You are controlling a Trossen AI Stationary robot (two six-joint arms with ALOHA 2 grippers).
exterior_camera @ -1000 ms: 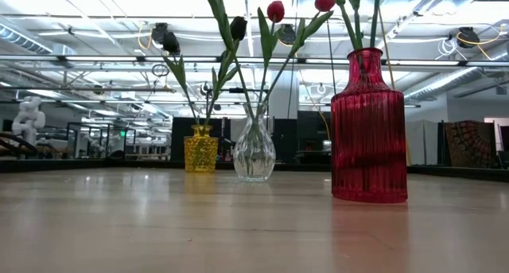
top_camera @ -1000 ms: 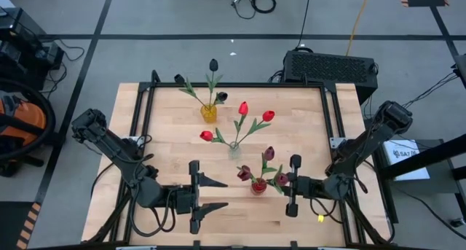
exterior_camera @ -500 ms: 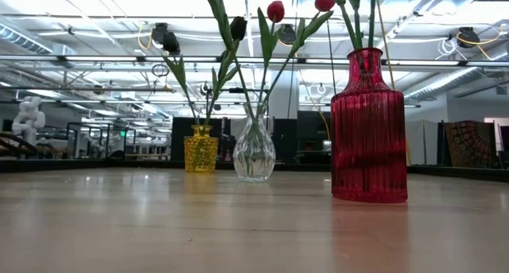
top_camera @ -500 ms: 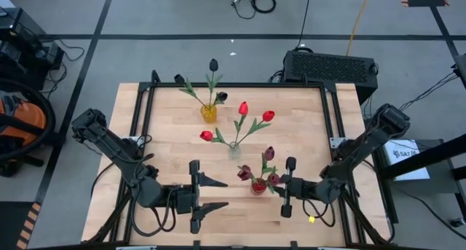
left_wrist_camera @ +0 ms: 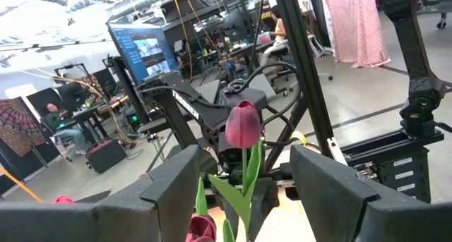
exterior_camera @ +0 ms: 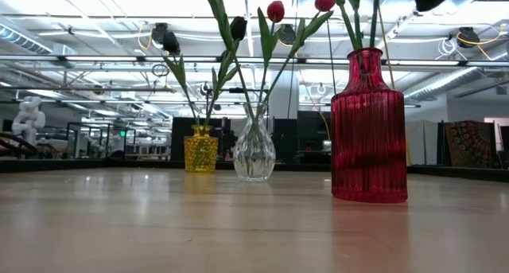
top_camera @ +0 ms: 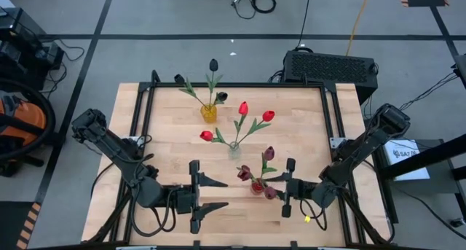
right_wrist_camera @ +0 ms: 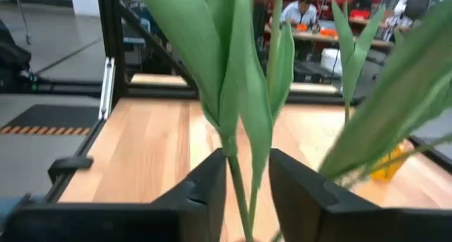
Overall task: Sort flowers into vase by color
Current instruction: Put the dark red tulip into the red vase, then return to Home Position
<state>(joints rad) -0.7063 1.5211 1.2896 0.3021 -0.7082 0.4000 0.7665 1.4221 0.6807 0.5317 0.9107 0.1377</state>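
Three vases stand on the wooden table. The yellow vase (top_camera: 209,113) holds near-black tulips, the clear vase (top_camera: 234,149) holds red tulips, and the red vase (top_camera: 258,186) (exterior_camera: 368,130) holds maroon tulips (top_camera: 269,154). My right gripper (top_camera: 279,186) (right_wrist_camera: 247,192) is level beside the red vase, on its right. Its fingers are open on either side of a maroon tulip's green stem (right_wrist_camera: 240,185), whose head (top_camera: 270,194) leans over the vase's near right side. My left gripper (top_camera: 222,194) (left_wrist_camera: 244,200) waits open to the left of the red vase, holding nothing. My right gripper's fingers stand level on either side of the tulip's stem (right_wrist_camera: 242,200), coming from the table's right. A gap shows on both sides of the stem lower down. Whether one finger (right_wrist_camera: 212,178) touches the stem higher up, I cannot tell.
Black rails (top_camera: 331,126) frame the table's edges. Bare wood lies along the near edge and at the far right. Long leaves (right_wrist_camera: 212,51) crowd the space in front of my right gripper. People sit at desks in the room beyond the table.
My right gripper has moved down and a little toward the table's left, closer to the red vase, bringing the maroon tulip with it. The tulip's head has swung from the vase's right side toward the near edge and is now high above the vase's near right side.
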